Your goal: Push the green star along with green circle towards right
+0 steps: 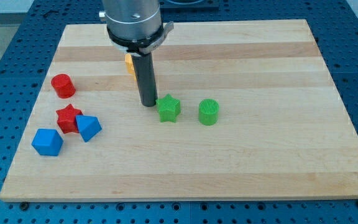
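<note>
Green star just at 3 o'clock of my tip, green circle further; no pincer fitted; approach step, rightward push needed next.

My tip stands upright, rod vertical.

Silver-grey cylindrical arm housing, straight dark rod.

- A pale wooden bench of lengthwise glued planks fills most of the view.
- Under it, on every side, lies a blue perforated metal base with a regular grid of holes.
- Light is even and bright, and shadows on the wood are soft.
</note>
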